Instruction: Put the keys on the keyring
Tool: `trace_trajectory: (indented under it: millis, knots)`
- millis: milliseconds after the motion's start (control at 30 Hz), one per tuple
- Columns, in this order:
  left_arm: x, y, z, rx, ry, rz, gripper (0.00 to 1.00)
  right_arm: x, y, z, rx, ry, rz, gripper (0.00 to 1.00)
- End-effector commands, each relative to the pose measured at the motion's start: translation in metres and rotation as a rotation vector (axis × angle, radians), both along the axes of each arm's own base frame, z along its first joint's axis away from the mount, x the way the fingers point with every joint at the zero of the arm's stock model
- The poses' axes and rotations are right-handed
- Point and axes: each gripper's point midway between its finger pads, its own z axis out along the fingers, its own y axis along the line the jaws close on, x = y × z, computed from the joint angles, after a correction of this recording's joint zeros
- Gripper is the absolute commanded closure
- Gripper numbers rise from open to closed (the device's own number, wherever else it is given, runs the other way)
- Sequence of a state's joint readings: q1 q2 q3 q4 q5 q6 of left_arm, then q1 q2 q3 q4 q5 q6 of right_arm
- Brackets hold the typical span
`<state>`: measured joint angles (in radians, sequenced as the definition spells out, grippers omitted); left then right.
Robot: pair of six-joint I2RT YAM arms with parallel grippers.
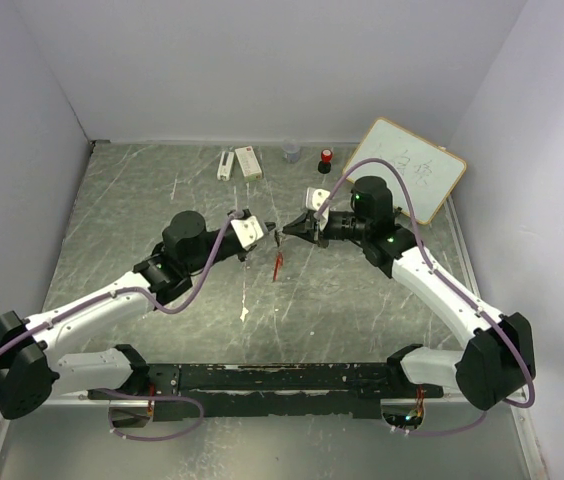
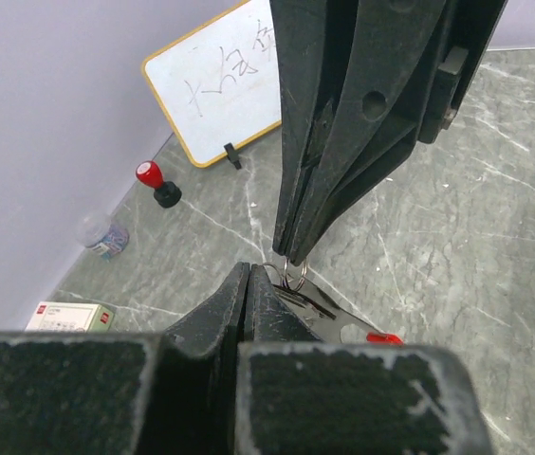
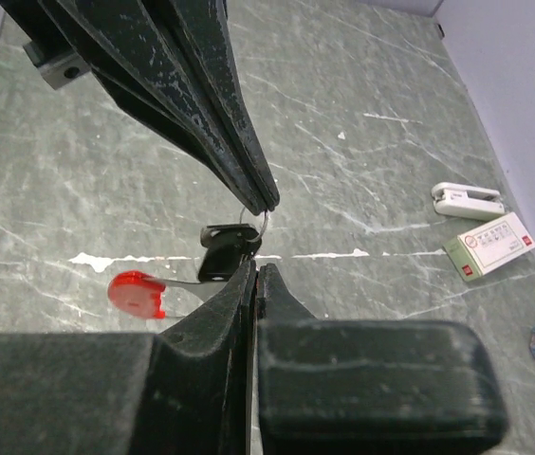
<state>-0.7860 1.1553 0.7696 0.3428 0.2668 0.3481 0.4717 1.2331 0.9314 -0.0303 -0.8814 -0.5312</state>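
Both grippers meet tip to tip above the middle of the table. My left gripper (image 1: 260, 233) is shut, and its fingertips (image 3: 266, 199) pinch the keyring's thin silver ring (image 3: 260, 227). My right gripper (image 1: 288, 229) is shut too, its fingertips (image 2: 290, 254) on the same ring (image 2: 293, 276). The black-headed key (image 3: 222, 250) hangs on the ring beside my right fingertips. The red-headed key (image 3: 137, 295) juts out toward the front on its silver blade (image 2: 343, 327). From above, a thin red piece (image 1: 278, 266) dangles under the tips. The key's curved red head is clear in the right wrist view.
A small whiteboard (image 1: 414, 168) leans at the back right. Along the back wall stand a red-topped black stamp (image 1: 326, 160), a small cup (image 1: 291, 153), a flat box (image 1: 248, 161) and a white stapler (image 1: 225, 164). A white scrap (image 1: 244, 314) lies near the front.
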Motion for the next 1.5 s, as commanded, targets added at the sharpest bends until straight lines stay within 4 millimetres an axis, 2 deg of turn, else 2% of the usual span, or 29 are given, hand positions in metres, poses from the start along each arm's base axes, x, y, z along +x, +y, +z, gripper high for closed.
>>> trace_trajectory:
  millis: [0, 267, 600, 1467]
  knots:
    - [-0.002, 0.002, 0.015, -0.034, -0.091, -0.015, 0.93, -0.003, 0.005, 0.02, 0.038, -0.014, 0.031, 1.0]
    - [0.007, 0.011, 0.013, -0.043, -0.137, 0.05, 0.93, -0.006, 0.004, 0.021, 0.027, -0.018, 0.036, 1.0]
    - [0.01, 0.005, 0.016, -0.034, -0.138, 0.039, 0.93, -0.008, 0.003, 0.022, 0.028, -0.026, 0.036, 1.0]
    - [0.001, -0.004, 0.007, 0.018, -0.169, -0.049, 0.93, 0.001, 0.009, 0.019, 0.039, 0.015, 0.034, 1.0]
